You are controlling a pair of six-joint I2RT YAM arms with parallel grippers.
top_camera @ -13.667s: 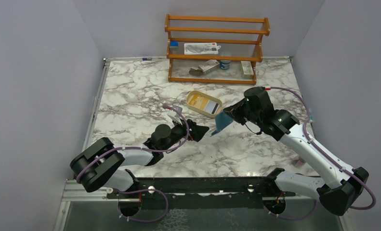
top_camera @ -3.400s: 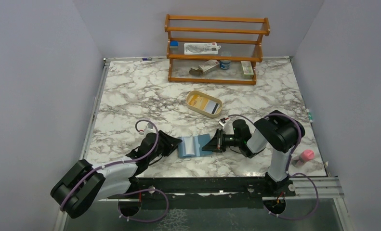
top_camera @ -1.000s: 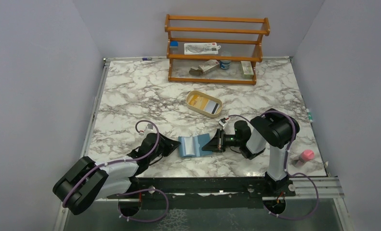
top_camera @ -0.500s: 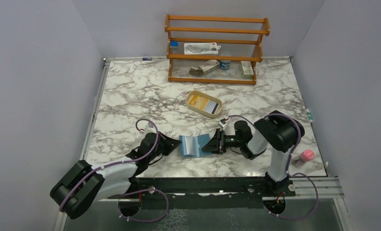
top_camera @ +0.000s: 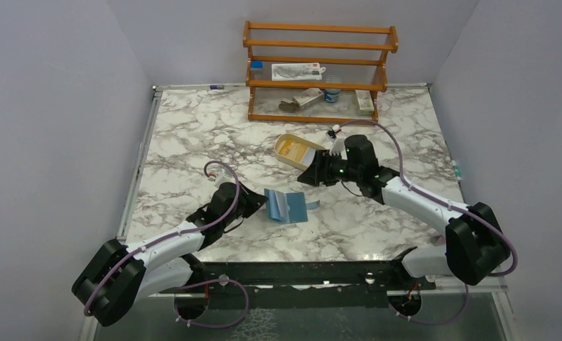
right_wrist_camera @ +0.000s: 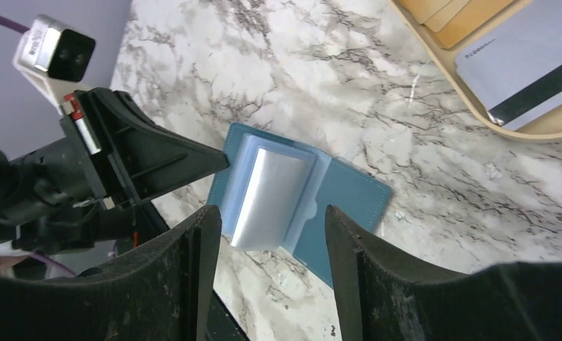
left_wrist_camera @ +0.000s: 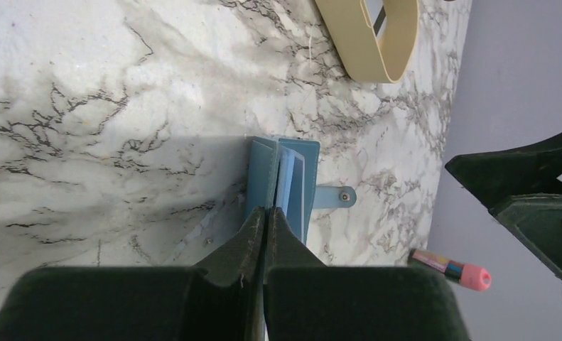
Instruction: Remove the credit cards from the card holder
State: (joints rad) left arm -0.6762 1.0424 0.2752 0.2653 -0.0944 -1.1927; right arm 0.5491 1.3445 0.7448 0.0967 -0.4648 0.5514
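1. Top external view: a marble-patterned tabletop (top_camera: 214, 142) between plain grey walls, with a wooden rack (top_camera: 319, 71) at the far edge. The card holder (top_camera: 286, 204) lies open near the middle. The left tool (top_camera: 261, 204) is shut on its left edge. The right tool (top_camera: 307, 175) hangs beside the oval tray (top_camera: 286, 150), holding nothing that can be seen.

2. Left wrist view: the jaws are pinched fully together on the near edge of the card holder (left_wrist_camera: 281, 177), with the snap tab (left_wrist_camera: 333, 196) pointing right. A pink-capped pen (left_wrist_camera: 450, 269) lies beyond.

3. Right wrist view: the fingers (right_wrist_camera: 192, 277) stand apart and empty. Between them, a pale credit card (right_wrist_camera: 262, 197) sits in the slot of the card holder (right_wrist_camera: 349, 195). A striped card (right_wrist_camera: 521, 65) lies in the tray (right_wrist_camera: 462, 89).

4. Judgement: the step in hand appears to be the return for a remaining card. Next: descend, align on the card's exposed edge, and pull while the left tool anchors. Whether further cards sit beneath cannot be told.
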